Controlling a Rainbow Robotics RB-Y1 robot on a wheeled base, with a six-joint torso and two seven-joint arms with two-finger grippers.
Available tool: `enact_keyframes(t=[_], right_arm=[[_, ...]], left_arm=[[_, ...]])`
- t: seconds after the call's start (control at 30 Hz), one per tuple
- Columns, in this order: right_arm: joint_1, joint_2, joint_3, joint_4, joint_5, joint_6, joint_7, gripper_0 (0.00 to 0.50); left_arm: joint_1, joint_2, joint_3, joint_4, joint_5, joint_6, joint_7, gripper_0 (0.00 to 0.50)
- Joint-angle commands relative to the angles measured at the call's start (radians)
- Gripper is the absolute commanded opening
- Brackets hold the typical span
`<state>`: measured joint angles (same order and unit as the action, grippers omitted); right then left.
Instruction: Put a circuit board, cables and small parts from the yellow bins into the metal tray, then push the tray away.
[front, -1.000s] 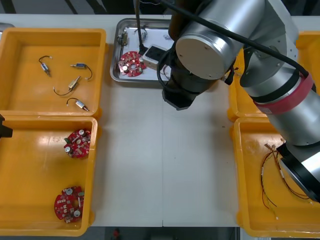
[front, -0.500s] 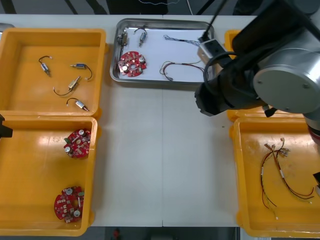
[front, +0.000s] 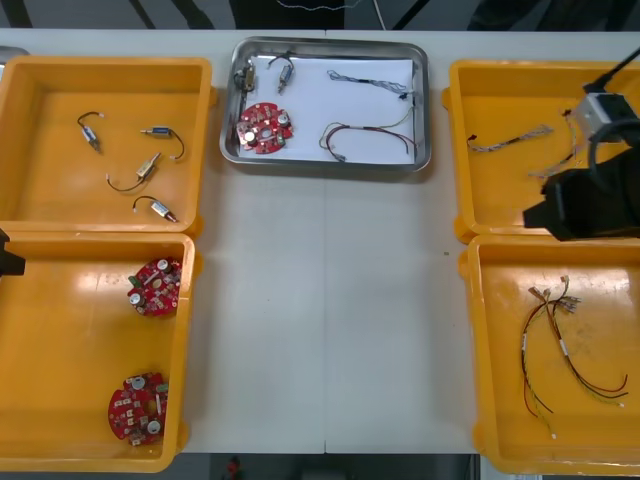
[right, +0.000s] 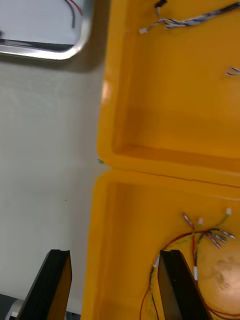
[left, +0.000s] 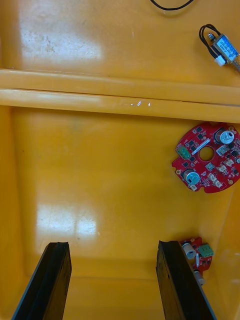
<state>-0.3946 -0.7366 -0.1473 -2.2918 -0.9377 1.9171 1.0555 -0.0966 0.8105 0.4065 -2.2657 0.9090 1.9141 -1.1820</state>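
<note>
Tray (front: 424, 100) of metal sits at the table's far middle. It holds a red circuit board (front: 264, 128), small metal parts (front: 284, 70), a blue and white cable (front: 370, 84) and a red and yellow cable (front: 368, 138). My right gripper (right: 116, 255) hangs where the far right bin (right: 165, 95) meets the near right bin (right: 125, 220), fingers spread, gripping nothing. My left gripper (left: 112, 245) hovers over the near left bin (left: 100, 190), fingers likewise apart and empty, with a second circuit board (left: 206, 158) ahead of one finger.

Right pincer (right: 115, 272) off the metal tray (front: 427, 110), over yellow bins (front: 505, 195)
</note>
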Motion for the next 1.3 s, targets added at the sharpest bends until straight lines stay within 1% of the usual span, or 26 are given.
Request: enact_keyframes(t=[0.03,0.13,0.23,0.4,0.5,0.83,0.97,1.3], right_arm=[[0.115,-0.084,-0.158,-0.032,-0.038,0.003,-0.011,0.500],[0.154,-0.096,-0.209,-0.031,-0.038,0.003,-0.005,0.500],[0.206,-0.112,-0.250,-0.032,-0.021,0.003,0.006,0.500],[0.255,-0.127,-0.276,-0.037,-0.019,0.003,0.034,0.500],[0.257,-0.139,-0.261,-0.037,-0.024,0.003,0.046,0.500],[0.252,-0.142,-0.233,-0.037,-0.030,0.003,0.057,0.500],[0.252,-0.148,-0.198,-0.038,-0.007,0.003,0.055,0.500],[0.252,-0.148,-0.198,-0.038,-0.007,0.003,0.055,0.500]], left_arm=[[0.017,0.044,0.028,-0.029,0.007,0.006,-0.018,0.500],[0.017,0.044,0.028,-0.029,0.007,0.006,-0.018,0.500],[0.017,0.044,0.028,-0.029,0.007,0.006,-0.018,0.500],[0.017,0.044,0.028,-0.029,0.007,0.006,-0.018,0.500],[0.017,0.044,0.028,-0.029,0.007,0.006,-0.018,0.500],[0.017,0.044,0.028,-0.029,0.007,0.006,-0.018,0.500],[0.017,0.044,0.028,-0.029,0.007,0.006,-0.018,0.500],[0.017,0.044,0.028,-0.029,0.007,0.006,-0.018,0.500]])
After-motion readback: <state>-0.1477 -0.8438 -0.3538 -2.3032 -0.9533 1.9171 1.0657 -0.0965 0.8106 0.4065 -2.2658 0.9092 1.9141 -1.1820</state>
